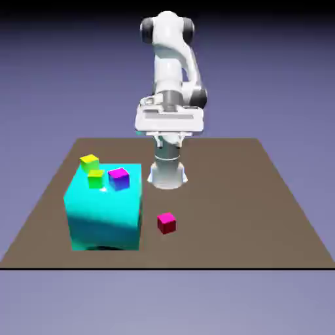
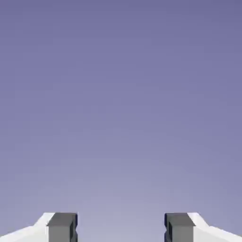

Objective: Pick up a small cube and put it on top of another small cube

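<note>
Going left to right across the exterior view: a big cyan block point(image 1: 105, 209) sits on the left part of the brown tabletop point(image 1: 262, 216), carrying three small cubes on its top: a yellow cube point(image 1: 89, 161) at the far left corner, a green cube point(image 1: 96, 178) just beside it, and the magenta-topped cube point(image 1: 118, 177) with blue-violet sides to the right of the green one. Right of the block and low on the tabletop lies the crimson cube point(image 1: 166, 222), alone, apart from the block's side, with bare surface around it on three sides. The arm stands behind at centre, its hand held high and level over its own base. So the crimson cube lies well below and toward the camera from the hand, nearly in line with it. The pincer point(image 2: 121, 227) stands apart and empty in the hand view, which shows only backdrop between the grey fingertips point(image 2: 62, 227). The cube has no long axis; any square approach should serve. Judged: reach not yet begun.
</note>
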`<state>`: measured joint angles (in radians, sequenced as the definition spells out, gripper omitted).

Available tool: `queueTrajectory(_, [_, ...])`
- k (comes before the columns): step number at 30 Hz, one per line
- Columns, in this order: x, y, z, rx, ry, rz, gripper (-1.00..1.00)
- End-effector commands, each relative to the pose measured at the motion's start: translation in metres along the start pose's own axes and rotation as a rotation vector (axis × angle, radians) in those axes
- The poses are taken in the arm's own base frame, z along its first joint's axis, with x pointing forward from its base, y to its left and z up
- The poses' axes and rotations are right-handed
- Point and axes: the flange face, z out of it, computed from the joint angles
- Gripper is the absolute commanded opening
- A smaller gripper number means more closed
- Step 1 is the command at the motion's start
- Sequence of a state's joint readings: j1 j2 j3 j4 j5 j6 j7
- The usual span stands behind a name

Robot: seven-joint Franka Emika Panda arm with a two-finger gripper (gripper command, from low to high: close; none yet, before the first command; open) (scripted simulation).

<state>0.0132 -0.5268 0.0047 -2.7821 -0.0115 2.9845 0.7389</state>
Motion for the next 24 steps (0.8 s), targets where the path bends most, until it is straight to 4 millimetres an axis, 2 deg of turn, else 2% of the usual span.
queueTrajectory(1, [-0.002, -0.002, 0.012, -0.038, -0.042, -0.016, 0.00])
queueTrajectory(6, [-0.017, -0.005, 0.070, -0.227, -0.247, -0.094, 0.00])
queueTrajectory(12, [-0.044, 0.003, 0.135, -0.458, -0.488, -0.187, 0.00])
queueTrajectory(18, [-0.077, 0.021, 0.191, -0.693, -0.722, -0.279, 0.00])
queueTrajectory(24, [-0.114, 0.046, 0.238, -0.930, -0.947, -0.369, 0.00])
